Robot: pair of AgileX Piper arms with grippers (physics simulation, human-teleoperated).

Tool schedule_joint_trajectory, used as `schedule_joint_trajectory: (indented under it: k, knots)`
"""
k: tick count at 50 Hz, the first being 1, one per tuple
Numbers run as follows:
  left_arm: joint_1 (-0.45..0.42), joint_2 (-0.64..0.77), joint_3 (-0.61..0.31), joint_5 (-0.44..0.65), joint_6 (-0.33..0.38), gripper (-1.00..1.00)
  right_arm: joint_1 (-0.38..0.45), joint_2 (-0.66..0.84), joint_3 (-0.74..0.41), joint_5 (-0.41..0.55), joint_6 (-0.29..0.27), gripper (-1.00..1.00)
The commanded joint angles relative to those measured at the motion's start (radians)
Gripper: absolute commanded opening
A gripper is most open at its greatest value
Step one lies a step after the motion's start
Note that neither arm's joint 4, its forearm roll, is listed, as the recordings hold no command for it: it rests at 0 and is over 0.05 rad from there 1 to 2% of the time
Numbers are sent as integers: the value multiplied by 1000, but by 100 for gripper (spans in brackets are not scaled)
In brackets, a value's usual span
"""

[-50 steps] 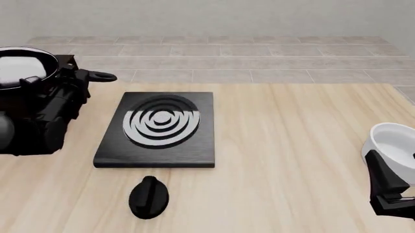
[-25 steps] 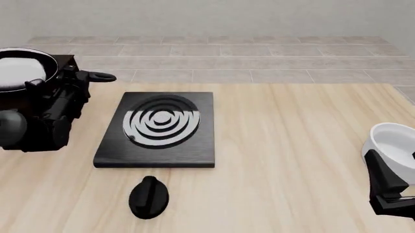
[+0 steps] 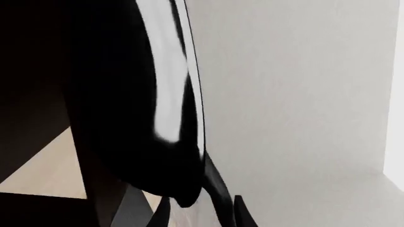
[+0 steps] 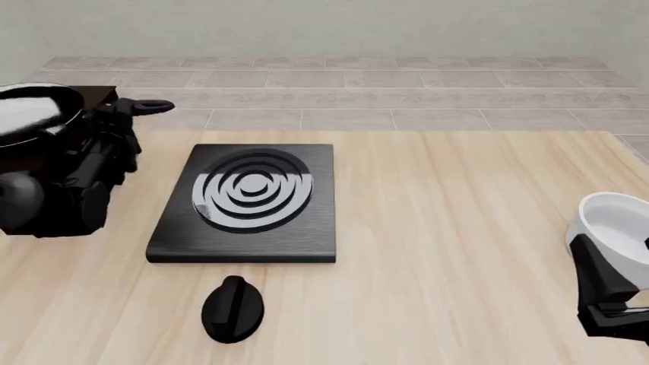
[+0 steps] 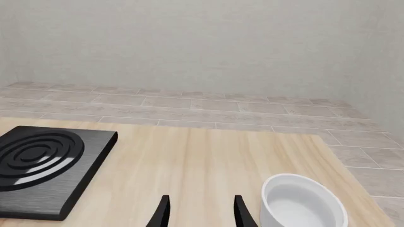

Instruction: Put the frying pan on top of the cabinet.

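The frying pan [image 4: 30,114] sits tilted at the far left, its grey-white inside showing and its handle loop [image 4: 152,106] raised. It rests over the dark cabinet [image 4: 102,95], which the pan and my left arm mostly hide. My left gripper [image 4: 114,120] is at the handle. In the left wrist view the pan's black underside [image 3: 113,118] fills the left half of the picture. The left gripper [image 3: 202,215] is open, its fingers standing apart either side of the thin handle [image 3: 215,189]. My right gripper [image 4: 621,315] is open and holds nothing, low at the right edge; the right wrist view shows it [image 5: 200,215] too.
A flat black slab with grey rings [image 4: 248,201] lies left of centre on the wooden table [image 4: 457,228] and also shows as the slab [image 5: 38,161]. A small black knob [image 4: 233,308] lies in front of it. A white bowl [image 4: 613,217] stands by my right gripper, seen again as the bowl [image 5: 303,203].
The pan's body sank and shifted left while its handle loop rose, so it now sits tilted. My left arm drew slightly left. The right arm stayed still.
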Motion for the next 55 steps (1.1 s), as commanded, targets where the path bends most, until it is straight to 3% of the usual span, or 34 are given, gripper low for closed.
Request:
schedule_joint_trajectory:
  k: [1,15,37,40,41,44,55]
  knots:
    - [13,-23,16,11,20,100,1,-3,13,-11,-1,100]
    - [18,-66,43,23,43,100,4,-10,6,3,-3,100]
    - [6,-257,157,67,89,100,7,-19,6,9,-3,100]
    - [20,-309,165,118,127,100,7,-18,3,10,-4,100]
    - [27,-378,182,161,170,100,6,-18,4,9,-3,100]
    - [12,-430,209,213,186,100,7,-17,4,7,-4,100]
    - [1,-567,317,277,179,100,9,-21,-5,18,-7,100]
